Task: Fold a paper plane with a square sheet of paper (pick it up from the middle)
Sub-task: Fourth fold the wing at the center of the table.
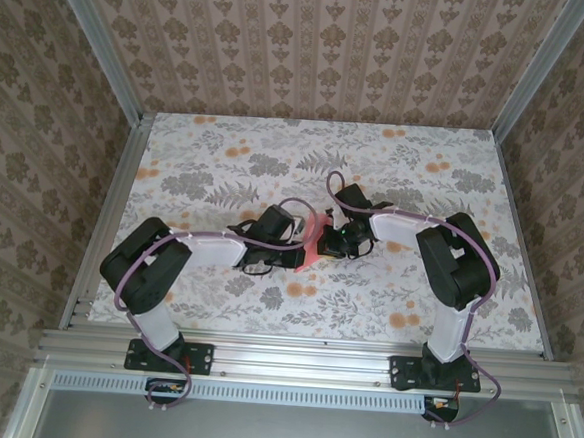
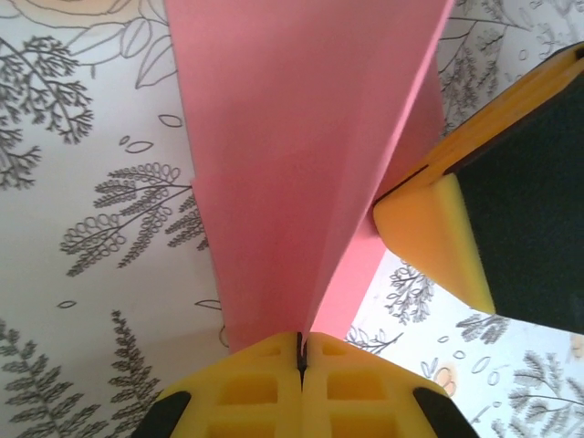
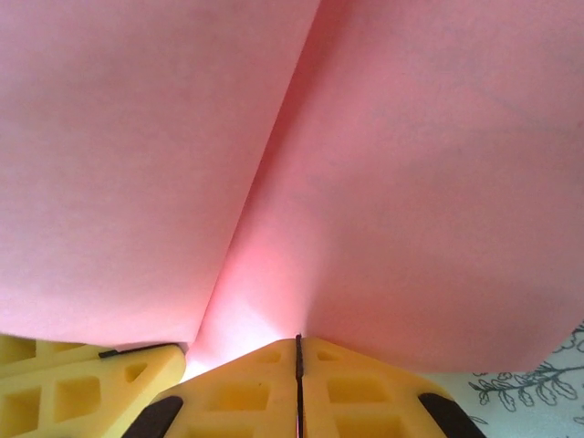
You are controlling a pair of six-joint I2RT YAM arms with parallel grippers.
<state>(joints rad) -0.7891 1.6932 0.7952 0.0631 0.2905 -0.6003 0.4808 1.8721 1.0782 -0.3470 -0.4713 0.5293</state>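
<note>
Floral-print tabletop, centre of the overhead frame: left gripper, jaws pressed together, and right gripper, jaws starting to open, meet the creased pink paper from opposite sides.

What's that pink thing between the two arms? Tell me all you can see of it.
It is a thin, plain salmon-pink paper, matte and unprinted, folded along a crease so that two flaps spread apart in a V. It is held up between the arms, over the middle of the flowered table. The left gripper pinches it near the crease, with its jaws shut; the right gripper is at the paper too, with its jaws starting to open.
</note>
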